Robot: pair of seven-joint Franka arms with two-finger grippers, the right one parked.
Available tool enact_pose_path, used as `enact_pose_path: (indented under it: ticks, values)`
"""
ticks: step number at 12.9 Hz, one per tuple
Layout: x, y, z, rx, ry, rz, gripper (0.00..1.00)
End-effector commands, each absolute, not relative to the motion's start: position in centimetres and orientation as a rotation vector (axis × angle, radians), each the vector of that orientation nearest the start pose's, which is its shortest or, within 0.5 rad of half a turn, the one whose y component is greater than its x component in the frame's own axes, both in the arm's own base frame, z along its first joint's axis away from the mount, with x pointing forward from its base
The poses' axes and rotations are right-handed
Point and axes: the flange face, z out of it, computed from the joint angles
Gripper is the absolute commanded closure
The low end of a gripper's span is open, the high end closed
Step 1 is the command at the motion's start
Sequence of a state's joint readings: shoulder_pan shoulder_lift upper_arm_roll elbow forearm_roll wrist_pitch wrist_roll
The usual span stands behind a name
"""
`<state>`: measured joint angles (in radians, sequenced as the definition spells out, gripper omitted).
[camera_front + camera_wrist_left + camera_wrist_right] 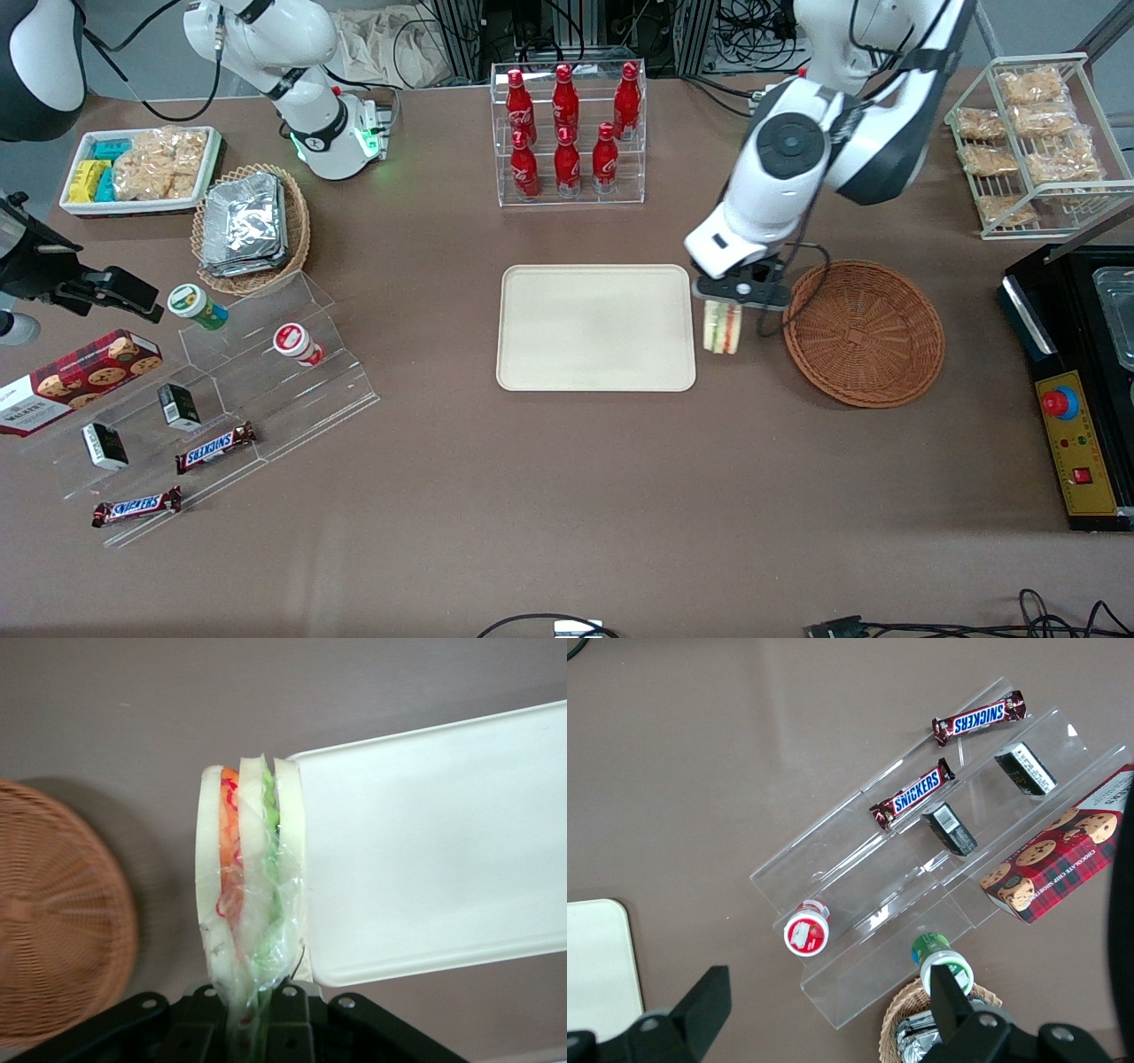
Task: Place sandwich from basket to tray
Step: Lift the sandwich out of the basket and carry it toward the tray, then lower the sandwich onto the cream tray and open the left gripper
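Observation:
My left gripper (730, 301) is shut on the sandwich (722, 326), a plastic-wrapped wedge of pale bread with orange, red and green filling (251, 886). It hangs in the air between the cream tray (595, 327) and the reddish-brown basket (864, 331), just beside the tray's short edge. In the left wrist view the tray's corner (425, 850) lies right next to the sandwich and the basket (58, 921) sits apart from it. The basket holds nothing.
A clear rack of red bottles (567, 133) stands farther from the front camera than the tray. A wire shelf of snack bags (1032, 133) and a black control box (1076, 390) sit at the working arm's end. Acrylic steps with snacks (221, 390) and a foil-pack basket (251, 226) lie toward the parked arm's end.

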<state>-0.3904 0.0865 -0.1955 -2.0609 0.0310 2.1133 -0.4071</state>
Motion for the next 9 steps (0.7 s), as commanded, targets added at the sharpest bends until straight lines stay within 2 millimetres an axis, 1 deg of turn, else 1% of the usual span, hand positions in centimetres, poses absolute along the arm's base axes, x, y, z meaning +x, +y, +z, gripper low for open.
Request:
enact_pose_path:
  ticks: [1, 2, 3, 4, 6, 8, 9]
  values:
    - [47.2, -34.6, 35.1, -3.127, 0.231, 0.033, 0.95]
    - [46.8, -35.8, 33.7, -3.136, 0.212, 0.023, 0.95]
    - [46.8, -36.4, 32.3, -3.139, 0.205, 0.025, 0.96]
    - [46.1, -37.4, 31.3, -3.134, 0.230, 0.039, 0.96]
    - [45.7, -38.0, 29.4, -3.126, 0.245, 0.066, 0.96]
    - [44.6, -39.1, 27.2, -3.101, 0.295, 0.098, 0.96]
    - [44.5, -39.2, 26.3, -3.090, 0.310, 0.104, 0.96]
